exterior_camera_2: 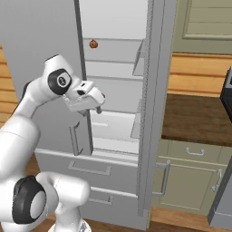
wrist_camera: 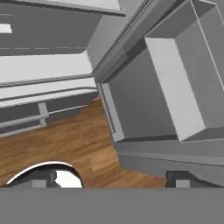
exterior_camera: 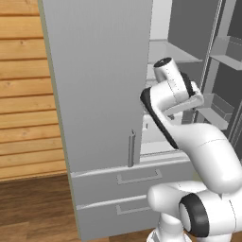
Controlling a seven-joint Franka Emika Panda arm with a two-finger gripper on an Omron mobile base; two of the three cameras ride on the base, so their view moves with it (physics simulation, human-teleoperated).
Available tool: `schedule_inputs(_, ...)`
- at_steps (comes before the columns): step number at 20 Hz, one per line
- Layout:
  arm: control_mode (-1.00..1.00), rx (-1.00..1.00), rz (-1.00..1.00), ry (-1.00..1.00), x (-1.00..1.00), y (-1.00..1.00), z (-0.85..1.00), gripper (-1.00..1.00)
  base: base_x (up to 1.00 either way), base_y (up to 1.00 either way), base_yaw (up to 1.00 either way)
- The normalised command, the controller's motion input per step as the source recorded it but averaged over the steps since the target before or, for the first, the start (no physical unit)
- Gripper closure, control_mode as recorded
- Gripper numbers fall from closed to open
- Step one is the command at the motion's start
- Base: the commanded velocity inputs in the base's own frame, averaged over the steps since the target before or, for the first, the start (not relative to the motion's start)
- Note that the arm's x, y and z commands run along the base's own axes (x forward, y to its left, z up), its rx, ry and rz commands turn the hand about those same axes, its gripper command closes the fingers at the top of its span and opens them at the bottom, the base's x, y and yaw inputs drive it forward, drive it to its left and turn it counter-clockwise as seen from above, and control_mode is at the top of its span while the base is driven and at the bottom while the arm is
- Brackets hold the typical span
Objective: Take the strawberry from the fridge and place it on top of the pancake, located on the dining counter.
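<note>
Fingers spread wide, nothing between them: the gripper (wrist_camera: 113,179) points down past the open right fridge door's inner bins toward the wood floor (wrist_camera: 83,148). From the right base camera, the hand (exterior_camera_2: 86,100) sits at the mouth of the fridge (exterior_camera_2: 115,90), level with the middle shelves, and a tiny red speck, likely the strawberry (exterior_camera_2: 103,95), peeks out just beside the hand's far edge, though it is too small to be sure. Higher up, an orange-brown ball (exterior_camera_2: 93,44) rests on the upper shelf. Left door (exterior_camera: 97,85) closed.
</note>
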Motion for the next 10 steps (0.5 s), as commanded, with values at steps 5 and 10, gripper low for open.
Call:
schedule_inputs(5, -1.00, 0.73, 0.01, -0.13, 0.22, 0.99, -0.92, -1.00, 0.00, 0.00, 0.00)
schedule_inputs(10, -1.00, 0.14, 0.12, -0.13, 0.10, 0.42, -0.15, -1.00, 0.00, 0.00, 0.00)
